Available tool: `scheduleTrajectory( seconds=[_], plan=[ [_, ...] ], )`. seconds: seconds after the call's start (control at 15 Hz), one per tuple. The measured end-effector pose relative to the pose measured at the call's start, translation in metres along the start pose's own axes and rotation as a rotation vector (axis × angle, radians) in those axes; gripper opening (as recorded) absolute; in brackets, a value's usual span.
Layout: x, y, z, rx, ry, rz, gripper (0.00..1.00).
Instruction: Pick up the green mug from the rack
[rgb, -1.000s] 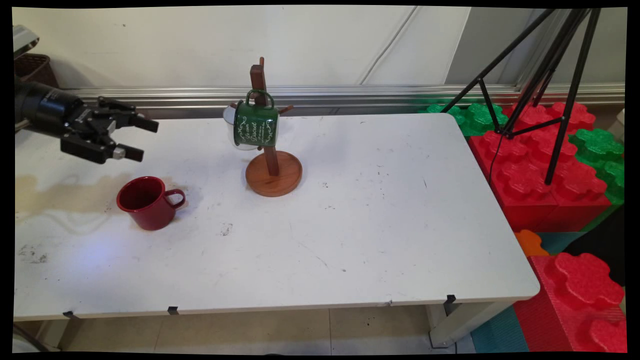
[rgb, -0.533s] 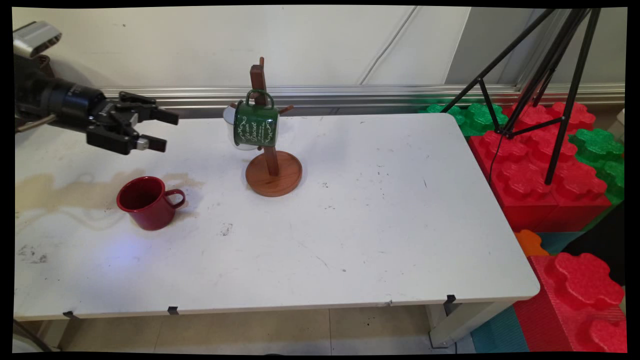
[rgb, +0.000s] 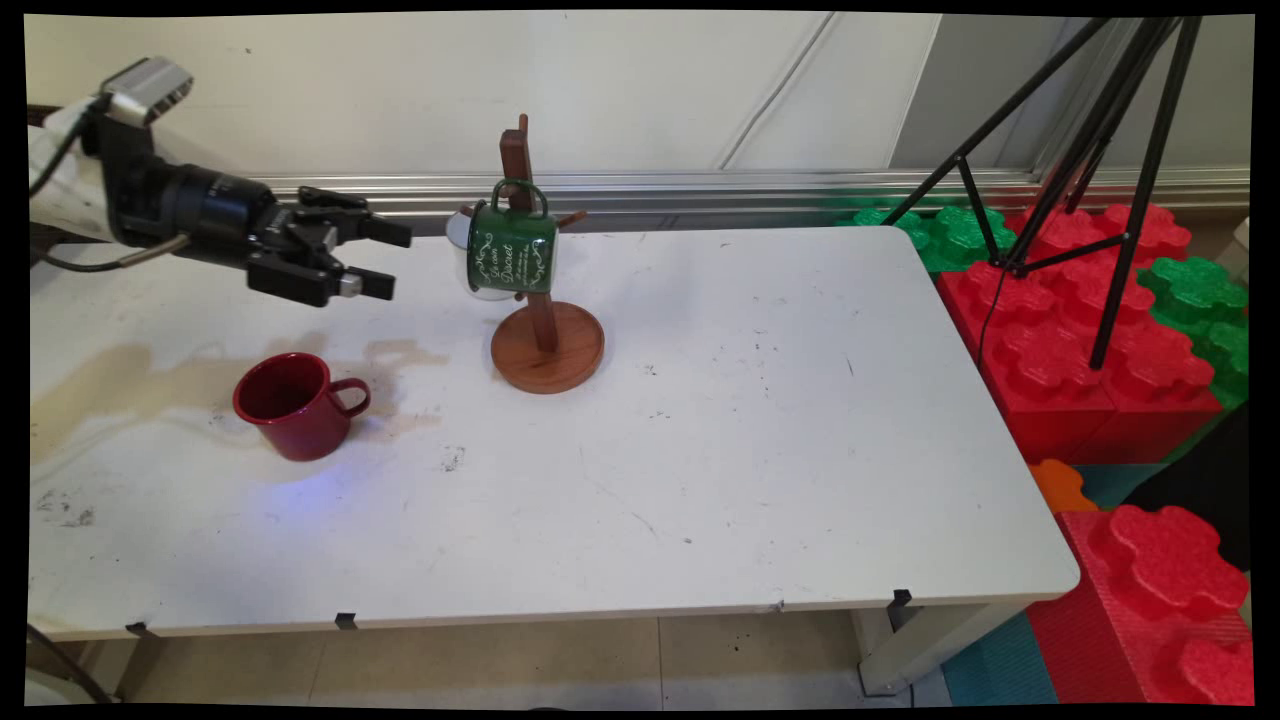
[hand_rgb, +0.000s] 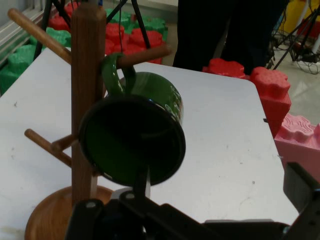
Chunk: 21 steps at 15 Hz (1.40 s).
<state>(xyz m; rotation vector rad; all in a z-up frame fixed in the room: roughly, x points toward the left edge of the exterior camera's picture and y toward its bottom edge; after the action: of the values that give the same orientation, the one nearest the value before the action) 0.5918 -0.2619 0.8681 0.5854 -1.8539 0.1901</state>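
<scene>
Three mugs (rgb: 299, 404), one rack (rgb: 545, 330).

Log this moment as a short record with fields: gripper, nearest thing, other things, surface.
gripper: black two-finger gripper, jaws open, empty, held level above the table
nearest thing: green enamel mug with white lettering, hanging by its handle on a peg of the brown wooden mug tree with round base
other things: white mug behind the green one; dark red mug, upright, handle to picture right
surface: white table, brownish shadow beside the red mug
</scene>
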Motion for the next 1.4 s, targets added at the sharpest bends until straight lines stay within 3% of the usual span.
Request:
scheduleTrajectory(
  seconds=[0.8,1.4],
  plan=[
    [-0.006,-0.016,0.058,-0.033,0.03,0.021,1.0],
    [-0.011,-0.023,0.085,-0.031,0.039,0.011,1.0]
  ],
)
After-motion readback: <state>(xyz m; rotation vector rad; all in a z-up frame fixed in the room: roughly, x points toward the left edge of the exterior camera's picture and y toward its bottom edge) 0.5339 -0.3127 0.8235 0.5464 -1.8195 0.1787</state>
